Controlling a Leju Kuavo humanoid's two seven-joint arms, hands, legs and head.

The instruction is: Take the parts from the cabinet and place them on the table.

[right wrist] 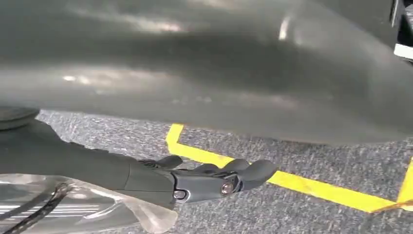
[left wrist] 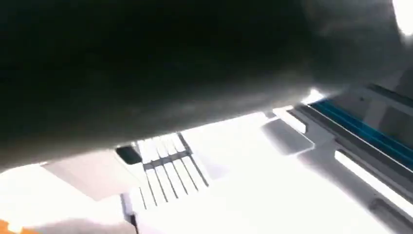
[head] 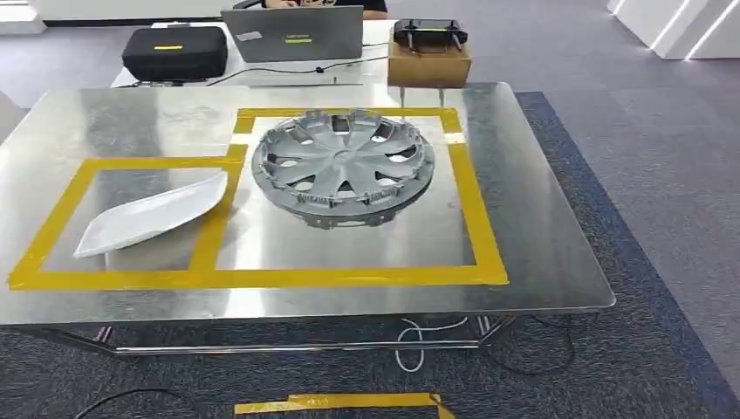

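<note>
Since two parts already lie on the surface (head: 541,262), the task looks largely done, at least for these pieces: the grey wheel cover (head: 343,166) sits face down inside the larger yellow tape frame (head: 476,218), toward its 12 o'clock side, and the white curved panel (head: 153,216) rests in the smaller taped box at about 9 o'clock from the wheel cover, its tip touching or just overlapping the tape strip between the two boxes. The two parts lie near each other but apart. The cabinet is not in sight from the head view, so I cannot tell whether more parts wait there; if any do, fetching them is what remains. The right robot hand (right wrist: 214,180) hangs low over grey carpet (right wrist: 292,214) marked with yellow floor tape (right wrist: 302,185); its fingers are loosely curled and it holds nothing that I can make out. The left wrist view is dark and overexposed, so the state of the left robot hand cannot be told. Beyond the surface, at 12 o'clock, stand a black case (head: 174,52), an open laptop (head: 292,33) and a cardboard box (head: 429,63) with a dark device on top.
</note>
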